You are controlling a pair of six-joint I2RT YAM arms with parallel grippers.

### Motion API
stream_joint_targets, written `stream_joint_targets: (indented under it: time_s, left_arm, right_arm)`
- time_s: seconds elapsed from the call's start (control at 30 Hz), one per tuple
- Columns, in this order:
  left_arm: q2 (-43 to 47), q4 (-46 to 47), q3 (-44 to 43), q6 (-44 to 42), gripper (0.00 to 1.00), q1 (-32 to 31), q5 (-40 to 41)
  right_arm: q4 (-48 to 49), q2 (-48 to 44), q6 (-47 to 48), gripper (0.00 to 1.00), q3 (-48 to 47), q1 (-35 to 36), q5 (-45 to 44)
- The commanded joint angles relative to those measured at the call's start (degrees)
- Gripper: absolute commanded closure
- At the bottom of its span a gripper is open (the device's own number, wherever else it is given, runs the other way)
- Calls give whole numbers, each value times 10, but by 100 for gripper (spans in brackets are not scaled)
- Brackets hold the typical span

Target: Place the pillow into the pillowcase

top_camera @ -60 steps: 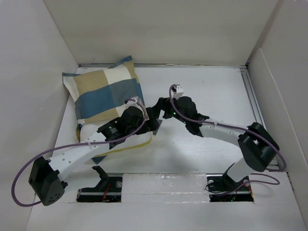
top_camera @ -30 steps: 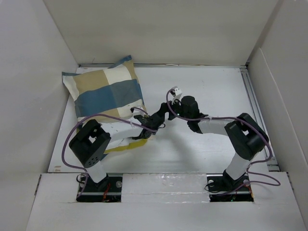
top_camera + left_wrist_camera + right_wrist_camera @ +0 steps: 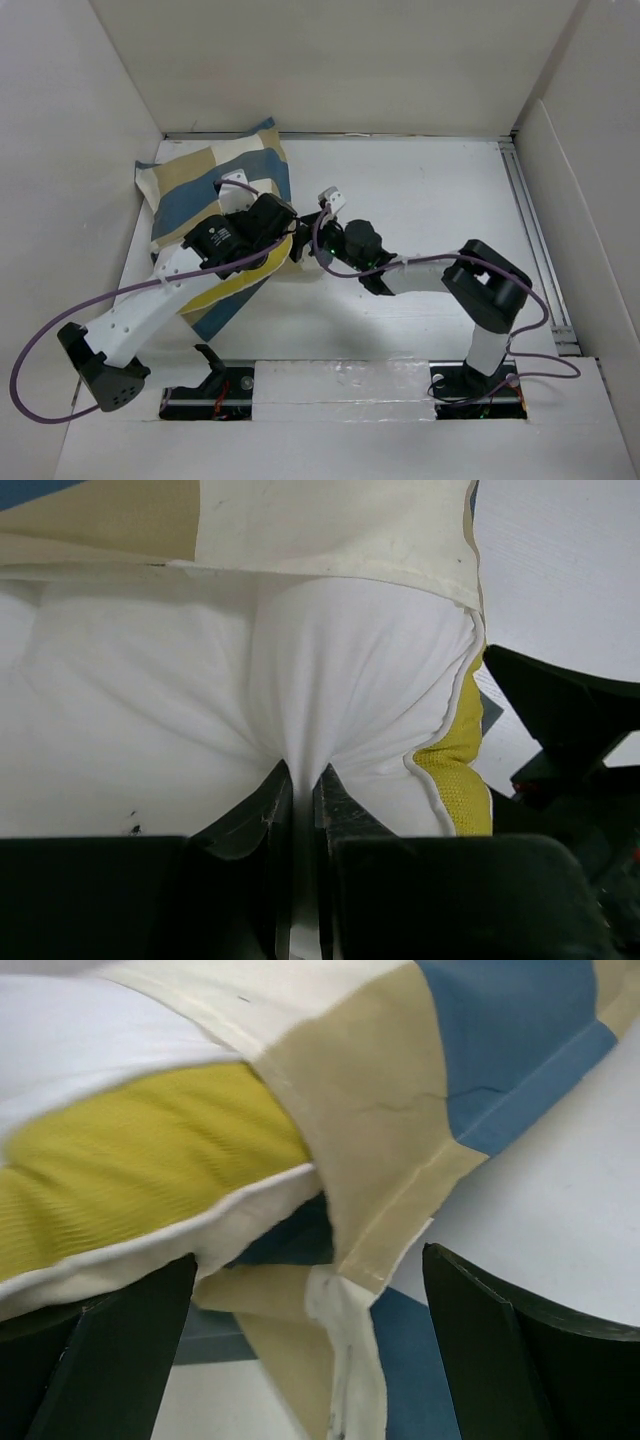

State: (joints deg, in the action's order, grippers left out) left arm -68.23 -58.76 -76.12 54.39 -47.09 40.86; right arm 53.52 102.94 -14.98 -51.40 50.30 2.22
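The pillowcase [image 3: 185,185], in blue, tan and cream checks, lies at the table's back left with its mouth toward the middle. The white pillow [image 3: 130,710] sits partly inside it, its yellow edge [image 3: 235,283] sticking out at the near side. My left gripper [image 3: 303,780] is shut on a pinched fold of the pillow's white cloth, just below the case's cream hem [image 3: 330,530]. My right gripper [image 3: 310,1290] is open, its fingers [image 3: 510,1340] on either side of the corner of the case's mouth [image 3: 390,1160], beside the yellow edge [image 3: 140,1170].
White walls close in the table [image 3: 420,190] at the left, back and right. A metal rail [image 3: 530,230] runs along the right side. Both arm bases stand at the near edge, and the two wrists are close together at the case's mouth.
My left arm has stretched out over the pillow toward the back left, carrying it deeper into the case. My right gripper has moved left to the corner of the case's mouth.
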Motion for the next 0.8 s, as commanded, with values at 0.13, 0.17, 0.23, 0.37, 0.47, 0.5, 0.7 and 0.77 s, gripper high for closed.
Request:
stream_joint_targets:
  time_s: [0.13,0.17,0.23,0.37,0.47,0.5,0.7,0.77]
  left_arm:
    - [25,-34,-48,-6,100,-2,47]
    - [25,-39,-48,-6,100,-2,47]
    - [31,-39,-48,-6,100,-2,47]
    - [31,-26,-36,-6,100,-2,41]
    - [36,8,-11,-11,100,-2,28]
    - [36,24,18,-11,100,-2,28]
    - [3,250,150,-67,100,16,-31]
    - [-36,317,176,-77,100,31,-53]
  right_arm:
    - [-28,74,8,0,-106,12,-129]
    - [-28,88,8,0,-111,12,-135]
    - [-33,101,8,0,-133,12,-163]
    - [-51,136,8,20,-180,18,-229]
    - [-56,127,8,95,-169,18,-224]
    - [-47,114,0,100,-154,18,-223]
    - [-158,-49,-49,100,-71,26,-76]
    - [-225,-86,-56,100,-65,31,-50]
